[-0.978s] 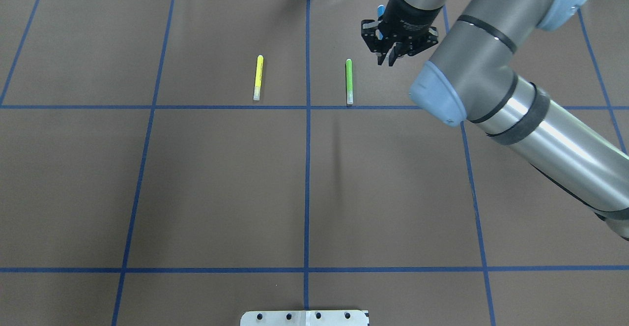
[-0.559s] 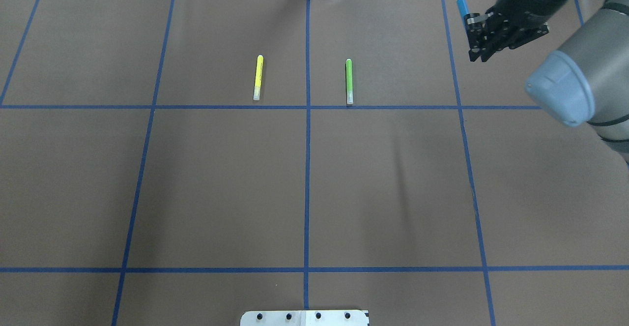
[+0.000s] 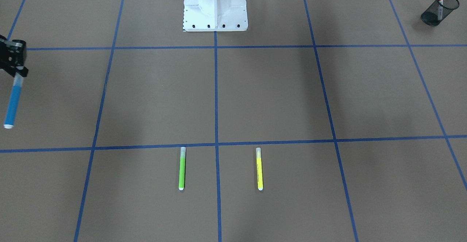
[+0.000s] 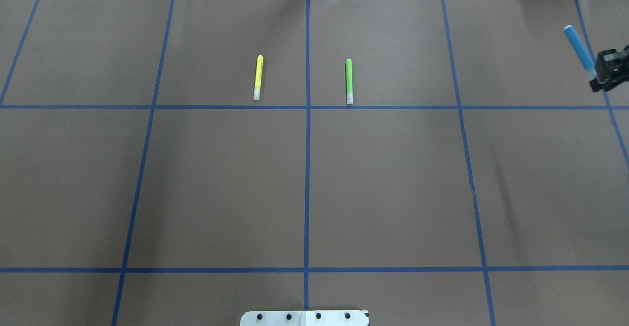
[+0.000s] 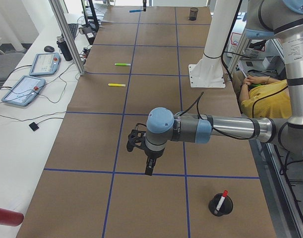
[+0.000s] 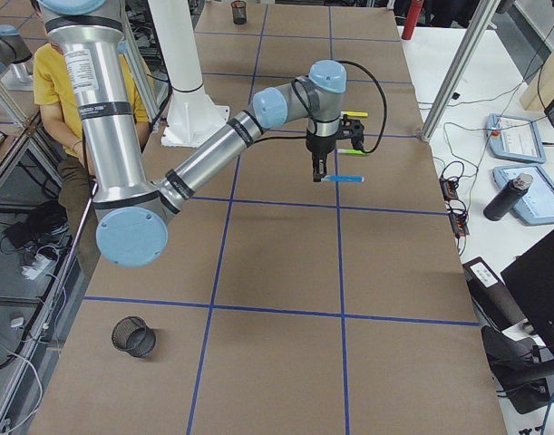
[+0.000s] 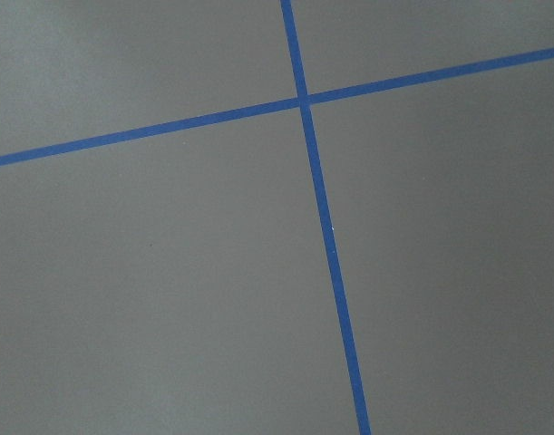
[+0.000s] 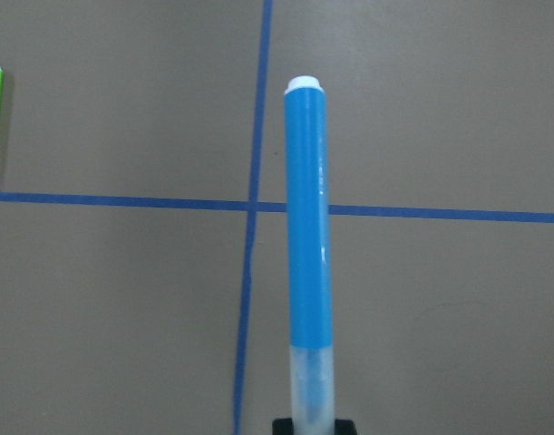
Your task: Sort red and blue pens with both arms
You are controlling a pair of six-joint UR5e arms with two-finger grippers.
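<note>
My right gripper [image 4: 600,76] is shut on the blue pen [image 4: 577,50] by its translucent cap end, at the overhead view's right edge. The pen sticks out level from the fingers with its white end leading, and fills the right wrist view [image 8: 308,245]. In the front view the same gripper [image 3: 16,72] and blue pen [image 3: 14,101] hang at the far left. The red pen [image 3: 440,1] stands in a black mesh cup [image 3: 437,10] on my left side. My left gripper [image 5: 149,168] hovers over the table near that cup [image 5: 220,206]; it is open and empty.
A green marker [image 4: 349,81] and a yellow marker [image 4: 258,77] lie parallel in the far middle squares. A second black mesh cup [image 6: 134,337] stands on my right side. The white pedestal [image 3: 215,4] is at the near centre. A person in yellow [image 5: 263,96] sits behind it.
My right arm has swung to the right with the blue pen, from beside the green marker to the overhead view's right edge. The markers have not moved.
</note>
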